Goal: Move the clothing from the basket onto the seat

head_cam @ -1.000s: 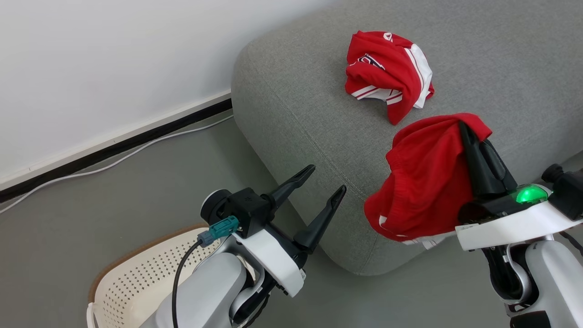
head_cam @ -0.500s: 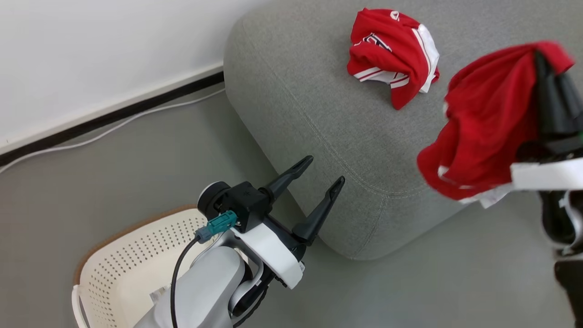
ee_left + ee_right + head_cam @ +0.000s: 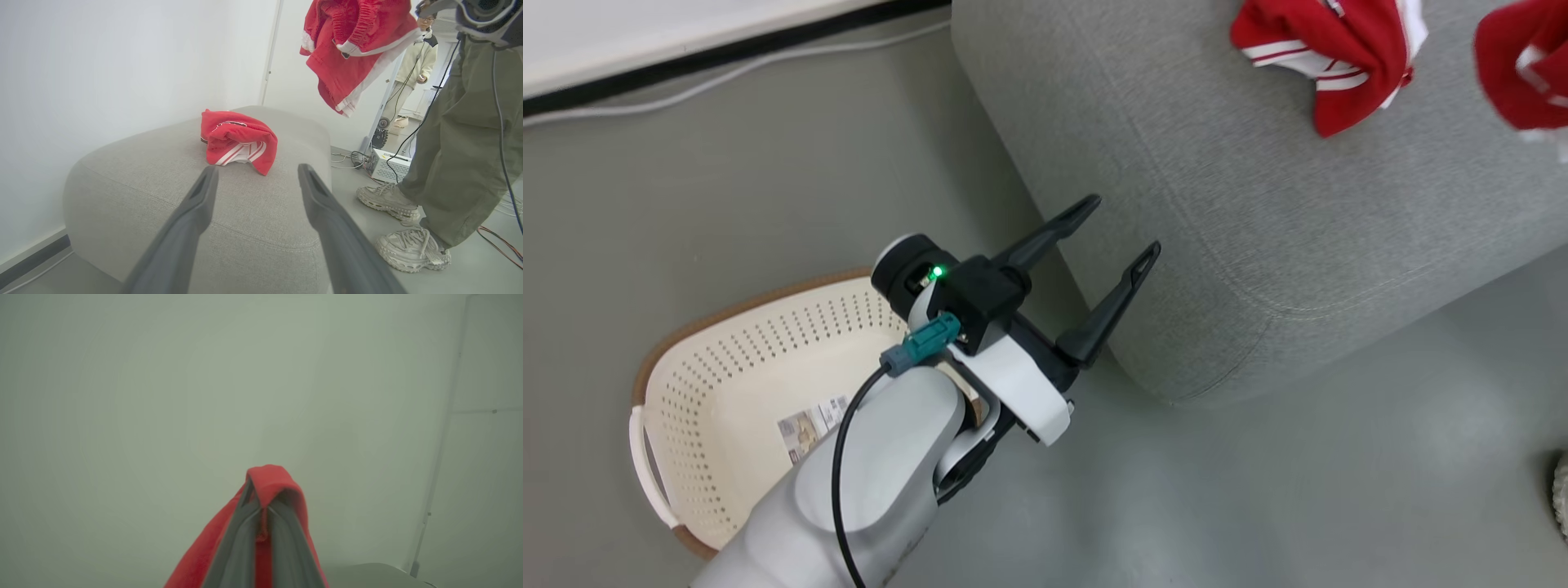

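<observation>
The grey seat (image 3: 1192,204) carries one piece of the clothing, a crumpled red garment with white stripes (image 3: 1331,57), also seen lying on the seat's top (image 3: 235,141). A second red garment with white trim (image 3: 347,49) hangs in the air above the seat's right side, its edge at the head view's border (image 3: 1523,65). My right gripper (image 3: 261,512) is shut on a fold of this red fabric (image 3: 271,482). My left gripper (image 3: 1121,226) is open with nothing in it, just in front of the seat's rounded corner (image 3: 163,183). The cream basket (image 3: 727,306) stands on the floor at lower left, with a paper label (image 3: 809,425) inside.
A person in olive trousers (image 3: 461,143) and pale shoes (image 3: 388,200) stands close to the seat's right side. A second person (image 3: 416,69) stands farther back, near a white box (image 3: 388,165) with cables. A white cable (image 3: 727,73) runs along the wall's dark skirting.
The head camera has tilted down, bringing more of the basket into view. My right gripper has lifted the red garment up and to the right, over the seat. The left gripper has stayed open.
</observation>
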Controlling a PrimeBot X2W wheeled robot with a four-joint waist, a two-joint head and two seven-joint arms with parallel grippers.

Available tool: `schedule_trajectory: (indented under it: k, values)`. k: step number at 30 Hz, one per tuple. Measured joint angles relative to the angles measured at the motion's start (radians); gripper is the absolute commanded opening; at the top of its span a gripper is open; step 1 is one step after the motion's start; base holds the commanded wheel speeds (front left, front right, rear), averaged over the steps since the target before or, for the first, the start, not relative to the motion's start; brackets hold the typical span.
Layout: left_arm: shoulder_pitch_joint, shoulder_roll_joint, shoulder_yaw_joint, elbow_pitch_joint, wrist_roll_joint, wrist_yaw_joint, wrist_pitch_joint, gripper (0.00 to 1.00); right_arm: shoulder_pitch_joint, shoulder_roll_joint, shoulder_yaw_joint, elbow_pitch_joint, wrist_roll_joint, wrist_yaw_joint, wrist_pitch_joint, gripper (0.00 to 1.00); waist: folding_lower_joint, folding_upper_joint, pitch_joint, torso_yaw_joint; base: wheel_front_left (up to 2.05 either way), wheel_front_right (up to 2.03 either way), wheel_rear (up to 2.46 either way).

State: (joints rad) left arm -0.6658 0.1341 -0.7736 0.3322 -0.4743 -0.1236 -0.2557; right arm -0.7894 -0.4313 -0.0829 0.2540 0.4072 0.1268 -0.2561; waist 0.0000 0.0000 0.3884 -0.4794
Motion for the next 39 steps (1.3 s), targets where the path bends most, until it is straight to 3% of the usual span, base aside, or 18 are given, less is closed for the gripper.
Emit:
schedule_trajectory:
  k: [9,20,29,33,39]
  values:
    - [-0.122,-0.013,-0.035,0.016,0.013,0.0,0.0,1.0,-0.205,-0.128,-0.098,0.163,-0.123,0.0,0.0,0.0,0.0,0.0,0.127,0.056,0.0,0.0,0.0]
    - [-0.142,-0.021,-0.072,0.028,0.015,0.0,0.0,1.0,-0.432,-0.276,-0.308,0.496,-0.305,0.001,0.0,0.0,0.0001,0.0,0.25,0.163,0.0,0.0,0.0]
    - [-0.142,-0.026,-0.087,0.019,0.017,0.0,0.0,1.0,-0.643,-0.29,-0.418,0.657,-0.436,0.001,0.0,0.0,0.0,0.0,0.32,0.242,0.0,0.0,0.0]
    - [-0.142,-0.038,-0.088,0.011,0.018,0.0,0.0,1.0,-0.657,-0.278,-0.47,0.745,-0.493,0.001,0.0,0.0,0.0,0.0,0.342,0.27,0.0,0.0,0.0]
    - [-0.145,-0.046,-0.084,0.005,0.034,0.0,0.0,1.0,-0.669,-0.225,-0.442,0.886,-0.487,0.001,0.0,0.0,0.0001,0.0,0.368,0.292,0.0,0.0,0.0]
